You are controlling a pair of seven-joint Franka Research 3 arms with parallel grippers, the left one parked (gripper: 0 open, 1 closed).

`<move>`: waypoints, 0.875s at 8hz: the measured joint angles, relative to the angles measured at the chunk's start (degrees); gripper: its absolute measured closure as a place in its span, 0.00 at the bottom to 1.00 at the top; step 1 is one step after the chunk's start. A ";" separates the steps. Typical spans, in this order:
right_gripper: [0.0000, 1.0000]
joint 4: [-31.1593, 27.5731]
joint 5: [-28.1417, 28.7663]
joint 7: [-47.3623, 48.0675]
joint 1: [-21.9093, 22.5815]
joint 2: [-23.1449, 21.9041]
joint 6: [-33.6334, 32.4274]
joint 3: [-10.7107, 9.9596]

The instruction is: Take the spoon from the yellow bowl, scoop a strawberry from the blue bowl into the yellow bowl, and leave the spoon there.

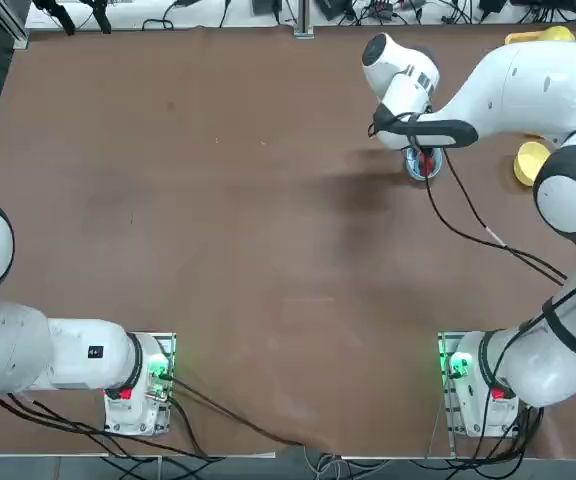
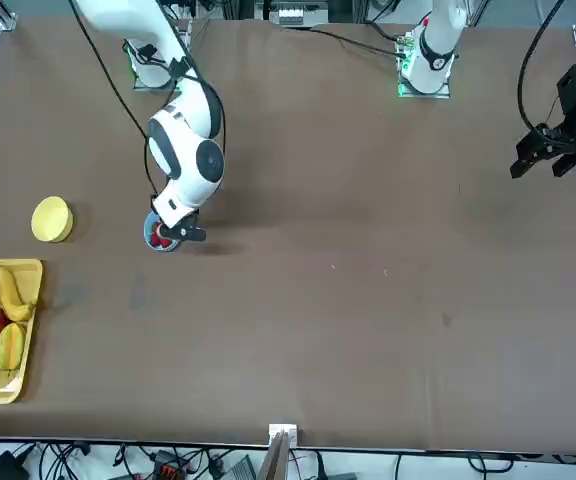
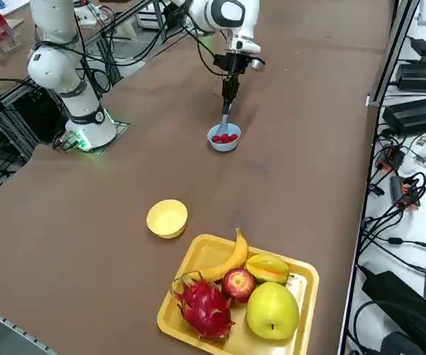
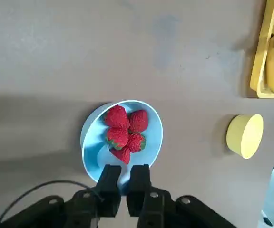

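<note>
- The spoon (image 3: 224, 120) hangs nearly upright in the upper middle of the right side view, its bowl end dipping into the blue bowl (image 3: 223, 138), handle running up into the right gripper (image 3: 229, 90).
- In the wrist view I see the fingers (image 4: 109, 183) squeezed close together with only a narrow slit between them; I judge they have the spoon's handle pinched (the handle itself is hidden there).
- The blue bowl holds a cluster of strawberries (image 4: 123, 133), heaped toward the far side from the fingers.
- The yellow bowl (image 3: 167, 218) sits empty at lower left of centre in the side view, well apart from the blue bowl; the yellow fruit tray (image 3: 306, 284) lies just beyond it, lower right.
- My read: the scoop is in hand. I'd slide the spoon tip low under the nearest berry, push it against the bowl wall, then level the spoon before lifting so nothing rolls off.
- Risk: the light bowl may skid if I push hard.
</note>
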 joint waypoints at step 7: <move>0.89 0.79 -5.63 2.46 4.15 2.58 -4.35 0.02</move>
